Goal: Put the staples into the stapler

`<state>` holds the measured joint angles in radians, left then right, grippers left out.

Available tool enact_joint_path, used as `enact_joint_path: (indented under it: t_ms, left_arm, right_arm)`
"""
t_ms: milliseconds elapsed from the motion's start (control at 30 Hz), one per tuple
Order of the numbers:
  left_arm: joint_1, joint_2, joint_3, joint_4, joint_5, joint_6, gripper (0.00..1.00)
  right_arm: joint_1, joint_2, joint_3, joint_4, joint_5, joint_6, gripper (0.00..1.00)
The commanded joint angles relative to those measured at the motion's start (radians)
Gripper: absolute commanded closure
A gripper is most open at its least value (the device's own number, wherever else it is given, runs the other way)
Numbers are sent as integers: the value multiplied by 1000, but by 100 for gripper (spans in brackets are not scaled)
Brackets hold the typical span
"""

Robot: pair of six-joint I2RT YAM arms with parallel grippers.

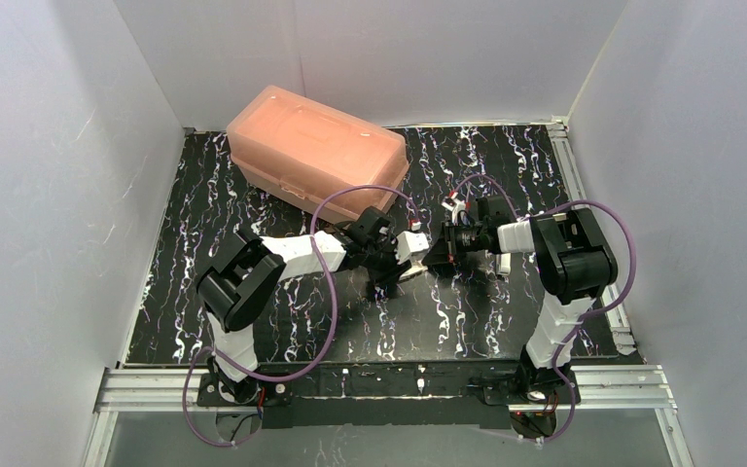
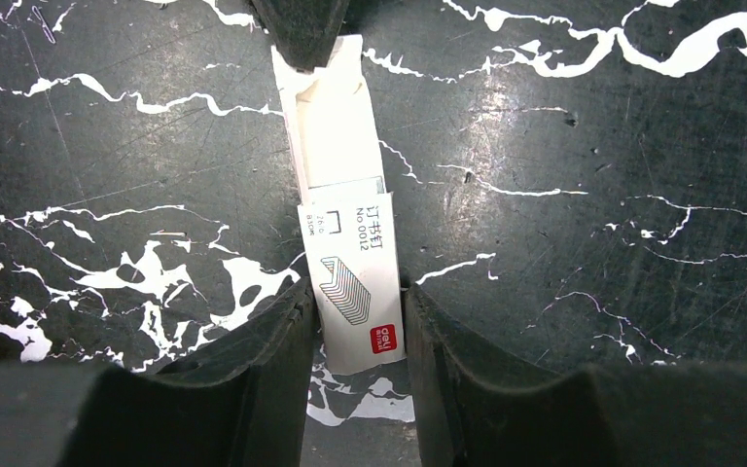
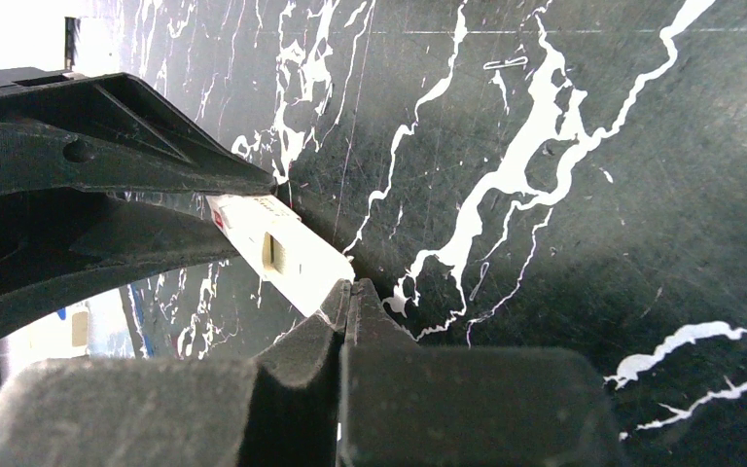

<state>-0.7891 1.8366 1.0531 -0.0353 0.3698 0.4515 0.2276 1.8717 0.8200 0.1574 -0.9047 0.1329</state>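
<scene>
A small white staple box (image 2: 355,282) with a red logo is held off the black marbled table between both grippers (image 1: 414,243). My left gripper (image 2: 358,321) is shut on the box's printed sleeve, one finger on each long side. The box's end is open, with a white flap (image 2: 326,107) sticking out and a silvery edge of staples (image 2: 350,183) at the sleeve's mouth. My right gripper (image 3: 350,288) is shut on the tip of that flap (image 3: 282,255); its fingers (image 2: 302,29) show at the top of the left wrist view. I see a white object, perhaps the stapler, partly hidden under my right arm.
A pink translucent lidded box (image 1: 316,151) stands at the back left of the table. White walls close in three sides. Metal rails (image 1: 379,381) run along the near edge and the right side. Purple cables (image 1: 331,292) loop off both arms.
</scene>
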Motion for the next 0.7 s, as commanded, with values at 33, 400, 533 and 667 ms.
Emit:
enact_joint_path:
  t_ms: [33,400,533,667]
  left_arm:
    - [1,3,-59,-173,-33,13,64]
    - [2,-6,-63,-178,-25,9,62]
    - [1,-8,-63,-179,-25,7,60]
    - [1,-13,-62,-178,-21,-1,55]
  right_arm:
    - [-24,-43,6,-61,47,-70,99]
    - [-57,-69,28,-178,65,-164,99]
    - [-65,-81,34,-208,56,-181,99]
    - [-65,-93,47,-229,61,-193,89]
